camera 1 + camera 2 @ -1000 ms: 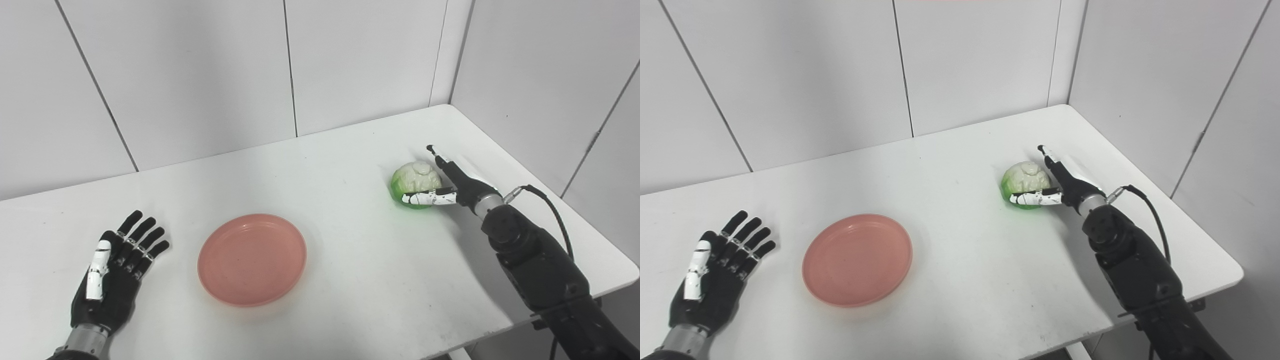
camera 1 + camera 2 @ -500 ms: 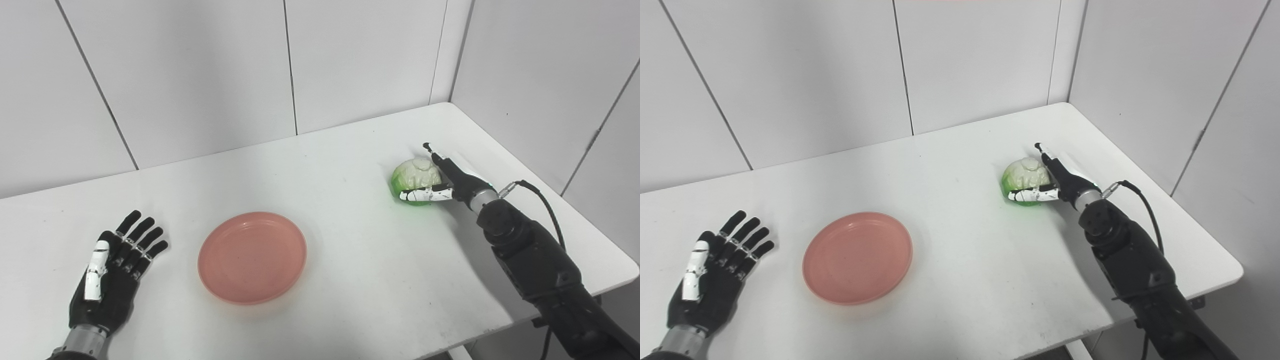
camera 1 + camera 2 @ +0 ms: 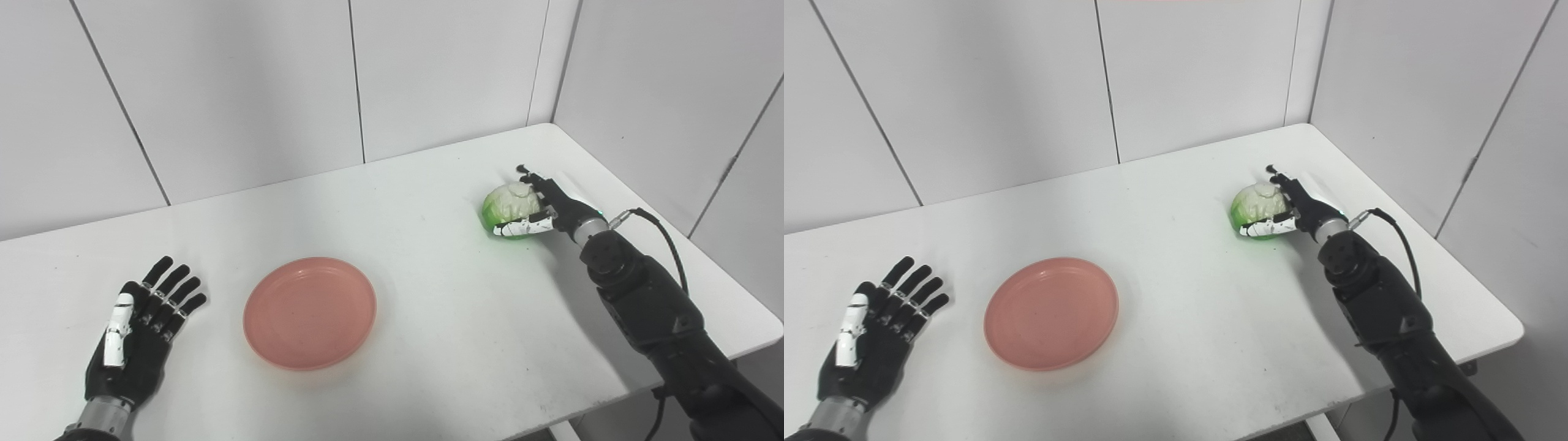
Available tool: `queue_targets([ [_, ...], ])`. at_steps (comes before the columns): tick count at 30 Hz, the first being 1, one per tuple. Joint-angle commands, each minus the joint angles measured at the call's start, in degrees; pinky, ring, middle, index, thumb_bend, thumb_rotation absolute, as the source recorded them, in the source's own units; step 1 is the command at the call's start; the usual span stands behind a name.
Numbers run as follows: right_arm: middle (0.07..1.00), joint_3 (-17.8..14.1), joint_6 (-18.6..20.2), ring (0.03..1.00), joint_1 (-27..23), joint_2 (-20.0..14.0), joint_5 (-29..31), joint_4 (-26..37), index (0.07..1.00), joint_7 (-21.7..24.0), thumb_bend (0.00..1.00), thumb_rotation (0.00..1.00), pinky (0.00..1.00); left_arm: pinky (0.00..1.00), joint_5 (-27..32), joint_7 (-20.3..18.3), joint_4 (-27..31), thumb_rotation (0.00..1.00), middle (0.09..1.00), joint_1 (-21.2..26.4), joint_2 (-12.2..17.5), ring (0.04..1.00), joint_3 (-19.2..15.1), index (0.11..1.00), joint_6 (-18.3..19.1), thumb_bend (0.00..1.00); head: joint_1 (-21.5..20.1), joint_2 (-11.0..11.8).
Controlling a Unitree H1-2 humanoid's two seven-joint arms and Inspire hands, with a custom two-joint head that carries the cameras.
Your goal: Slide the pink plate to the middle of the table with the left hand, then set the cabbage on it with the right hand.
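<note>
Right robot hand point(image 3: 545, 205) around cabbage point(image 3: 508, 205)

No readable text, labels, brands, numbers or signs anywhere: the pink plate point(image 3: 309, 312) is plain, and so are the cabbage point(image 3: 507, 207), the white table point(image 3: 429, 318), both hands and the wall panels behind the table.

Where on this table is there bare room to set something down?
Bare table lies between the pink plate and the cabbage, and along the back by the wall. A narrower strip separates the plate from the open left hand. It is crowded at the far right, where the right hand wraps the cabbage.
</note>
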State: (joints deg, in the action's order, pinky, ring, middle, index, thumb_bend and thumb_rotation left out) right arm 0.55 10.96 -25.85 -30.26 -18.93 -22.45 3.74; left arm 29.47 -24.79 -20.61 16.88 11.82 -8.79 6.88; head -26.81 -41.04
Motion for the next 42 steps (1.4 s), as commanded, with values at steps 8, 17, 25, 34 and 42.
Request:
queue_targets([
  [8,0.471,1.00,0.59,0.447,-1.76,1.24,0.69,-0.07,0.508,0.22,0.54,0.01,0.42,0.79,-1.56,1.77,-2.77,0.83,0.851,-2.87,0.20,0.841,0.57,0.846,4.38,0.46,0.31,-0.17],
  [17,0.464,0.84,-0.33,0.436,-1.67,1.88,1.13,-0.40,0.502,-1.34,0.53,0.00,0.40,0.80,-1.83,1.63,-2.45,0.84,0.853,-2.86,0.23,0.846,0.84,0.845,3.98,0.46,0.34,-0.14],
  [25,0.463,0.04,-1.70,0.425,-0.80,1.87,1.61,1.09,0.507,-2.80,0.53,0.00,0.37,0.79,-1.83,1.80,-2.24,0.84,0.852,-2.85,-0.09,0.844,0.95,0.843,3.91,0.46,1.02,-0.16],
  [34,0.460,-1.37,-2.33,0.418,0.86,1.82,4.51,11.44,0.510,-1.25,0.53,0.00,0.35,0.81,-1.38,1.77,-1.25,0.85,0.863,-3.00,-0.84,0.854,1.24,0.856,4.25,0.45,2.12,-0.12],
  [42,0.457,-0.45,0.41,0.420,-0.70,3.17,4.96,21.67,0.513,1.68,0.53,0.00,0.36,0.80,-1.83,2.88,-0.08,0.86,0.859,-3.26,-1.88,0.850,1.72,0.855,4.25,0.45,3.65,-0.02],
])
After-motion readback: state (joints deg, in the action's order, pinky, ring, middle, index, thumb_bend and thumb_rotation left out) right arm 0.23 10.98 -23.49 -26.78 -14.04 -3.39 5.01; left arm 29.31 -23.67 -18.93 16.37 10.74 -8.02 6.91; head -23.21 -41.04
